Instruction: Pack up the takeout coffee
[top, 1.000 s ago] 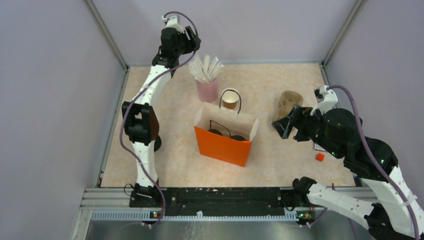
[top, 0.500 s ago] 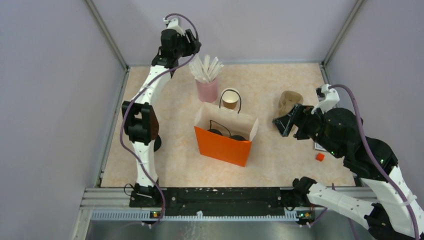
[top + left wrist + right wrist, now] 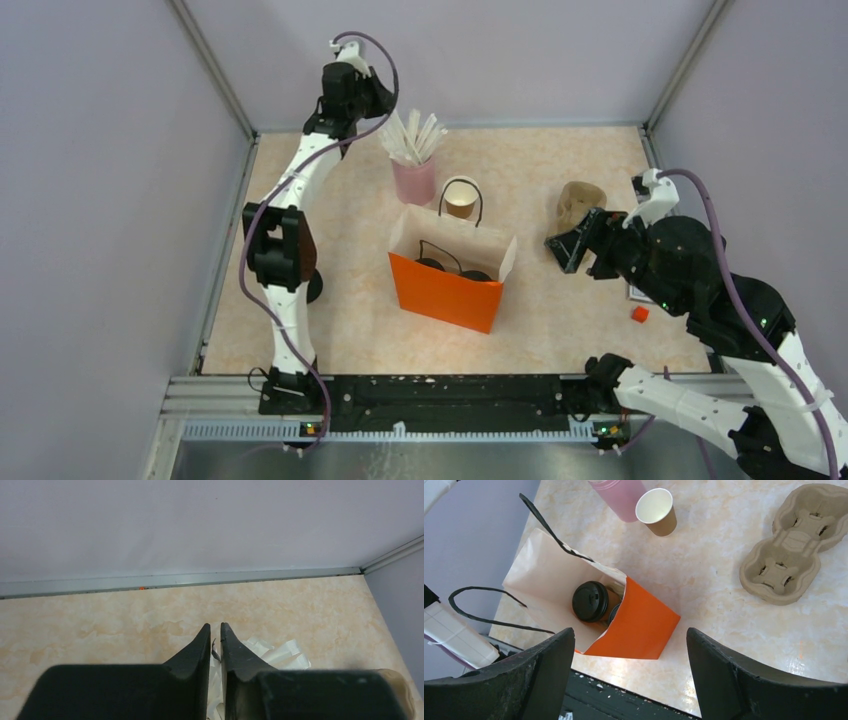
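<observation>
One uncapped cup (image 3: 656, 511) pending: holding wide-open, empty right fingers (image 3: 744, 680) still, high near the pulp carrier, tilting nothing; parking near-closed left fingers (image 3: 235, 655) over straws (image 3: 277, 652).

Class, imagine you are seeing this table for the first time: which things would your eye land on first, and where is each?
The bright orange bag stands open mid-table, with a black-lidded coffee cup showing inside. Just behind it are a pink cup of white straws and a lidless brown cup. A tan pulp carrier lies empty to the right, near the open right gripper.
</observation>
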Robot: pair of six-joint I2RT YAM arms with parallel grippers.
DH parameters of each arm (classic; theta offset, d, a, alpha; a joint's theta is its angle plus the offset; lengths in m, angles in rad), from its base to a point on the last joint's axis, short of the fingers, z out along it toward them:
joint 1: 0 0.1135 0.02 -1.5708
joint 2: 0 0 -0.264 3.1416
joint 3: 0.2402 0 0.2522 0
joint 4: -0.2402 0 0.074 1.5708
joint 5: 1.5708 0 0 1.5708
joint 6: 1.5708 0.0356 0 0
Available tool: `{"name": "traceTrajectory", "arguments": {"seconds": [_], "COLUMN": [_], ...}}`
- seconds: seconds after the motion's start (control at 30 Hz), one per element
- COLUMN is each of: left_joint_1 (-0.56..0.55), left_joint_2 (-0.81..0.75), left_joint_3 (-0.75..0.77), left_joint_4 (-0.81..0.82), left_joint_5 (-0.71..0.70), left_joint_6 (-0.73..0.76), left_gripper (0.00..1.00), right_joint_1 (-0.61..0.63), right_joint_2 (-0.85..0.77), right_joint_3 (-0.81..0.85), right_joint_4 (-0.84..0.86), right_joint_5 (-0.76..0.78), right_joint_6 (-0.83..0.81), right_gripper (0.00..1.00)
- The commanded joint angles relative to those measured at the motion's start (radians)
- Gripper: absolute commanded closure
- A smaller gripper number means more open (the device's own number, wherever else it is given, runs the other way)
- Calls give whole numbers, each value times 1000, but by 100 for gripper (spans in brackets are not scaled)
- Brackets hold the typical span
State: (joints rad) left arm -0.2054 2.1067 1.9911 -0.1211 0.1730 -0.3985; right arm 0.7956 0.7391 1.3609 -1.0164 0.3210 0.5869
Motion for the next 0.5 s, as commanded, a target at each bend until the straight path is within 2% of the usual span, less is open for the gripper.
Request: {"name": "traceTrajectory", "arguments": {"seconds": [0.0,0.13,0.47], "left_joint_1": [3,3,3], "left_joint_2": [-102,-116,-297], "left_joint_3": [4,34,52], "left_joint_4": [106,96,55], "left_joint_5": [29,43,41], "left_joint_6": [16,24,25], "left_gripper": [88,100,100], "right_joint_1": [-2,-2,-2], "right_joint_2": [-12,-13,-16], "right_joint_3": [-14,-15,-31], "right_joint_4": [43,54,115], "right_joint_5": [6,5,-12], "right_joint_6": [-1,-3,0], "right_gripper": [20,20,20]}}
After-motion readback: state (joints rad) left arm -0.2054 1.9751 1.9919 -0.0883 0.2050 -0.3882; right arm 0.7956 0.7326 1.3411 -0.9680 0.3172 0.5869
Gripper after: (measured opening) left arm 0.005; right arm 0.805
